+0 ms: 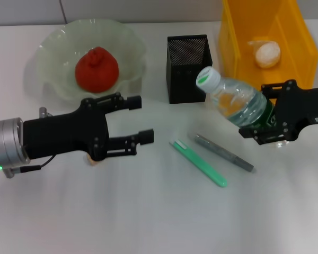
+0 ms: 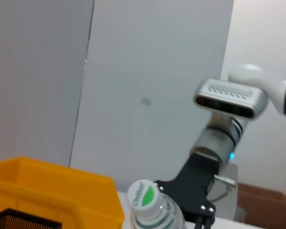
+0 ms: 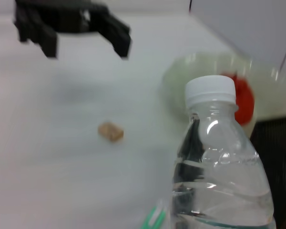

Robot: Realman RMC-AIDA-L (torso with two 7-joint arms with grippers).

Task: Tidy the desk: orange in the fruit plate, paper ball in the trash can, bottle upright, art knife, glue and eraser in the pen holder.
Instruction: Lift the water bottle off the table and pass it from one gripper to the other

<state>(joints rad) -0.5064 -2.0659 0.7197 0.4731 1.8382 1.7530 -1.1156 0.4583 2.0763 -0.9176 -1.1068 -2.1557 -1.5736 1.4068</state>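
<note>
My two grippers, left (image 1: pixel 140 119) and right (image 1: pixel 273 119), were matte black, the left wrist behind it silver with a small green light. The orange (image 1: pixel 97 69) was red-orange in the pale-green translucent fruit plate (image 1: pixel 53 53). The pen holder (image 1: pixel 187 69) was black mesh, the trash can (image 1: pixel 302 42) bright yellow, the paper ball (image 1: pixel 267 54) off-white. The bottle (image 1: pixel 234 100) was clear, green-labelled, its white cap marked with a green leaf. The art knife (image 1: pixel 199 163) was mint-green with a white end, the glue (image 1: pixel 224 153) grey, the eraser (image 3: pixel 110 131) tan. The table (image 1: pixel 148 222) was white.
</note>
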